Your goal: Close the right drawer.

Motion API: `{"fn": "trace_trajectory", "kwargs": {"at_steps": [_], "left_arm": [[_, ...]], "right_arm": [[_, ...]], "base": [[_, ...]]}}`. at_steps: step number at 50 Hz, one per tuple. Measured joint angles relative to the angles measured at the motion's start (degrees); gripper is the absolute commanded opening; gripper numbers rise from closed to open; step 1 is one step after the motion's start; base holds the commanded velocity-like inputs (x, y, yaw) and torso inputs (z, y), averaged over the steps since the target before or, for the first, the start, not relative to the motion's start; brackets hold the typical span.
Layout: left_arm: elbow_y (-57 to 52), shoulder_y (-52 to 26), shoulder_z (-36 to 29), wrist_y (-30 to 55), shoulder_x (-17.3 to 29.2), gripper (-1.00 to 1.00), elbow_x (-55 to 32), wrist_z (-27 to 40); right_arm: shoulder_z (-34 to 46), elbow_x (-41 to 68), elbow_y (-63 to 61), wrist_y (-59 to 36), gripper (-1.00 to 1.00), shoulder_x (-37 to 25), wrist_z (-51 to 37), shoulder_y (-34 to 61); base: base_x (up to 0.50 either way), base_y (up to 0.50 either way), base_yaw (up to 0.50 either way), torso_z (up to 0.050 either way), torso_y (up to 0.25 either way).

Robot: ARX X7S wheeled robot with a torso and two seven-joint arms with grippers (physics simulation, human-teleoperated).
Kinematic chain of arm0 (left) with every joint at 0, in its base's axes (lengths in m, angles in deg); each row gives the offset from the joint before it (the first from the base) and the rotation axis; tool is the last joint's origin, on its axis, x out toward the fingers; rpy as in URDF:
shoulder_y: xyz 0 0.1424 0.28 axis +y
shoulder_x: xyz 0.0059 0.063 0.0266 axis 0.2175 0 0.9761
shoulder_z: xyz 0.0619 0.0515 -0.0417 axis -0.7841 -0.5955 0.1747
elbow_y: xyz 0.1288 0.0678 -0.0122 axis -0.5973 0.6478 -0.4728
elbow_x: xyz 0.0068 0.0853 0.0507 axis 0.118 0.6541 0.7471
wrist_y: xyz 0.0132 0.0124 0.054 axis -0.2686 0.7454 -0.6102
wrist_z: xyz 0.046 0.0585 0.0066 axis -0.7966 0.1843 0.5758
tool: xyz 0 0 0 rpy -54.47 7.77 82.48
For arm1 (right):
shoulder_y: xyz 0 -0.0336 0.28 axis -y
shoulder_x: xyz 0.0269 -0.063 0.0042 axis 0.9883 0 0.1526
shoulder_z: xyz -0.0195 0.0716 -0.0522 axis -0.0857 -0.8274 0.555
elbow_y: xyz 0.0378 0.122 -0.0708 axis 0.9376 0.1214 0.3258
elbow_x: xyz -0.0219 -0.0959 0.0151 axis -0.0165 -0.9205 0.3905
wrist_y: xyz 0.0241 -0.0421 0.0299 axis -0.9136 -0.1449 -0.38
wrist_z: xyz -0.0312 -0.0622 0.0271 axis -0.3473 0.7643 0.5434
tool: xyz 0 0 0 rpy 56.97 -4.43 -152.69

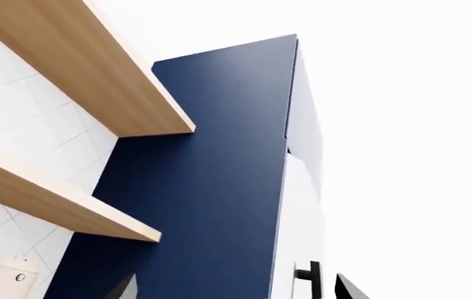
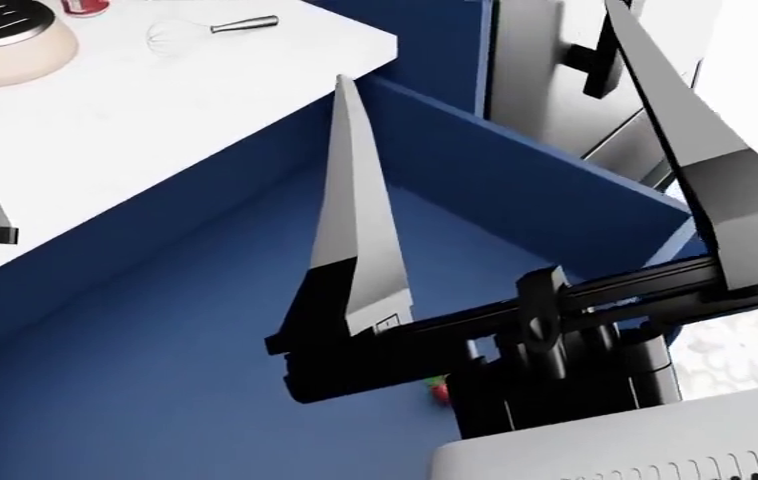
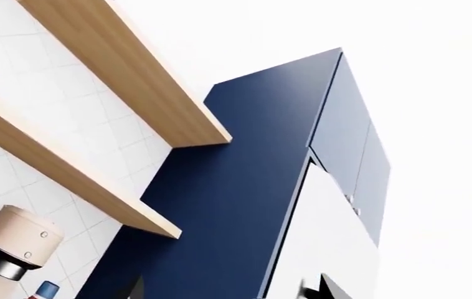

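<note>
Your right gripper (image 2: 519, 130) has its fingers spread wide, holding nothing. Below and between them lies the right drawer (image 2: 219, 330), pulled out. For your left gripper, I cannot tell.

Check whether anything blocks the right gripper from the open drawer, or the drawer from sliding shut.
Nothing visible separates them: in the head view the right gripper, fingers spread, sits over the open drawer, one finger above the interior. A small red object lies low inside; it looks unlikely to stop closing. The drawer's front is out of view.
</note>
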Motion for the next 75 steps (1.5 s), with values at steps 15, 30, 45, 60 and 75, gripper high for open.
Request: {"fn": "trace_trajectory", "kwargs": {"at_steps": [15, 30, 45, 60, 75], "left_arm": [[0.2, 0.2, -0.3, -0.5, 0.4, 1.0, 0.0, 0.2], [0.3, 0.3, -0.5, -0.8, 0.9, 1.0, 0.0, 0.6], [1.9, 0.1, -0.9, -1.8, 1.0, 1.0, -0.8, -0.2], [5.8, -0.1, 2.6, -4.4, 3.1, 1.0, -6.7, -3.6], [4.7, 2.4, 3.3, -6.5, 3.4, 1.0, -7.6, -3.9]], "right_arm": [[-1.1, 1.1, -0.4, 0.0, 1.0, 0.6, -0.7, -0.3], [-1.1, 2.2, -0.4, 2.3, 1.0, 0.6, -0.7, -0.8], [-0.1, 1.4, -0.7, 0.5, 1.0, 0.3, -0.9, -0.4], [1.7, -23.8, -4.0, -2.3, 1.0, 12.9, 15.0, -6.4], [-26.7, -21.2, -4.8, 24.4, 1.0, 18.4, 16.2, -39.0]], "base": [[0.48, 0.18, 0.0, 0.0, 0.0], [0.06, -0.14, 0.0, 0.0, 0.0], [0.01, -0.17, 0.0, 0.0, 0.0], [0.0, 0.0, 0.0, 0.0, 0.0], [0.0, 0.0, 0.0, 0.0, 0.0]]}}
